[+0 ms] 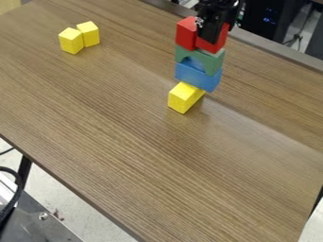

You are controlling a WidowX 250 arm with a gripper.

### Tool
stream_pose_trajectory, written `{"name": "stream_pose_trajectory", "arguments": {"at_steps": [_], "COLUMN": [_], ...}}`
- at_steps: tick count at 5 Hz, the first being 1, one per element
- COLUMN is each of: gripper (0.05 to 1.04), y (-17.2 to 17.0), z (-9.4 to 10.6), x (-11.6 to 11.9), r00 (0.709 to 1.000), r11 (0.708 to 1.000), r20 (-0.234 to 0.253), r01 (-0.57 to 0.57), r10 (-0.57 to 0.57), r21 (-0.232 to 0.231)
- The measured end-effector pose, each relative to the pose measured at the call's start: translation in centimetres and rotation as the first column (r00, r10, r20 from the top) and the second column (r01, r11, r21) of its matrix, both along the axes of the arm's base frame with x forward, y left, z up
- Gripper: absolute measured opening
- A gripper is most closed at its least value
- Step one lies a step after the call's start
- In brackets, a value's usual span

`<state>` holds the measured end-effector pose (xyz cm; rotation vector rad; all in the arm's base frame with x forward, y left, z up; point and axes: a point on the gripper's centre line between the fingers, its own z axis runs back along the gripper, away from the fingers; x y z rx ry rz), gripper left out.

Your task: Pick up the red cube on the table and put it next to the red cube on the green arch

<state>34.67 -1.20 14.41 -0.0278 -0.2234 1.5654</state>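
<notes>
You had the gripper (209, 32) at the upper right of the camera view, hanging down at the top of the block stack. Its black body hid part of the right-hand red cube (218, 43), and you could not tell from this view whether it was clamped on that cube or loose around it. That cube was at the right end of the green arch (213, 61), next to the left-hand red cube (185, 34), which was on the arch's left end. Both cubes stood upright.

Beneath the arch you had a blue block (197, 77), and some blue also showed through the arch's opening. Lowest in the stack was a yellow block (183, 98), its upper end partly covered by the blue one.

Well apart from the stack, toward the upper left of the wooden table (107, 123), you had two yellow cubes, the left one (71, 41) and the right one (89, 34), side by side. Past the table's far edge stood dark equipment (268, 20) with small blue lights, and a black cable (21, 185) curved at the lower left, above a metal plate (44, 227).
</notes>
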Motion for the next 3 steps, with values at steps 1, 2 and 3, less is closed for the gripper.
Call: {"name": "stream_pose_trajectory", "arguments": {"at_steps": [1,2,3], "gripper": [0.555,0.555,0.555], "y": [0.02,0.02,0.12], "z": [-0.09,-0.39,-0.64], "x": [0.00,-0.16,-0.32], "r00": [1.000,1.000,1.000], "r11": [1.000,1.000,1.000], "r20": [-0.001,-0.007,-0.011], "r01": [0.001,0.002,0.003], "r10": [-0.001,-0.002,-0.003], "r21": [0.002,0.005,0.011]}}
